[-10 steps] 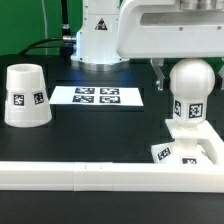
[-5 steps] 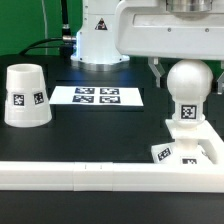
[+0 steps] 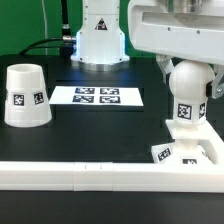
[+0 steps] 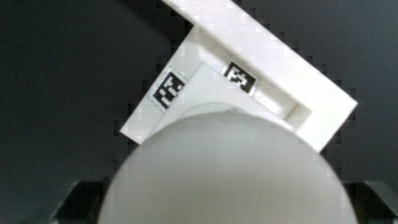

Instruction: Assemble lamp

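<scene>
Bulb (image 3: 189, 98) stood at the exterior view's right, leaning slightly, its tagged neck down at the flat square base (image 3: 193, 152); whether it was seated could not be told. The gripper (image 3: 189, 78) was clamped on the bulb's round head, a dark finger on each side. The conical shade (image 3: 25, 97) sat mouth-down well apart at the left, the marker board (image 3: 97, 96) lay between them, farther back, and the long white rail (image 3: 90, 175) ran along the near side of the black table (image 3: 110, 130).
</scene>
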You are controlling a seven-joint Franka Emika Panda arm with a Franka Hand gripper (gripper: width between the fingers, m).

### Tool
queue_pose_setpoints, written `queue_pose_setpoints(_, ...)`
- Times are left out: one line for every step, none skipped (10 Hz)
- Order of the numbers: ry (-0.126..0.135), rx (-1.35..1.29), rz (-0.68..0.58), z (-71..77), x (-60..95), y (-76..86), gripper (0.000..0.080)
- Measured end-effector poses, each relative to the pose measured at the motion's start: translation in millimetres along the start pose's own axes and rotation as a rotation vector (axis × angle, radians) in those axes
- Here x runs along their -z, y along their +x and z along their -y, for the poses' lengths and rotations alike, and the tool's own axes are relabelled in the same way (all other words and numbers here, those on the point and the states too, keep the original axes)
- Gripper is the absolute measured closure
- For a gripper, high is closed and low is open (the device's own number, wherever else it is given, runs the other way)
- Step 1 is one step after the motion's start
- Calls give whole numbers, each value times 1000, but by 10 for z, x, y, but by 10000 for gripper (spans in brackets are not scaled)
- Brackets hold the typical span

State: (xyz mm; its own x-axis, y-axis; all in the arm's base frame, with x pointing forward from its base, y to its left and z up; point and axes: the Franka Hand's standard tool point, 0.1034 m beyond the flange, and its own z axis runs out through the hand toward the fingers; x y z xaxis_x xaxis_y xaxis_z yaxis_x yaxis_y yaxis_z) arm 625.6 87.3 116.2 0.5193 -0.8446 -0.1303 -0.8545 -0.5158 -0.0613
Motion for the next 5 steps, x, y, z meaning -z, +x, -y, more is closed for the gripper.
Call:
queue_pose_setpoints(5,-68,8,2,-2,-1,222)
queue_pose_setpoints(9,-94,12,4,-1,3,222)
queue_pose_setpoints(18,-161,10,19,-1,4,222)
queue_pose_setpoints(19,-189,10,26,-3,-10,222)
queue_pose_setpoints(18,-166,10,25,-4,-10,222)
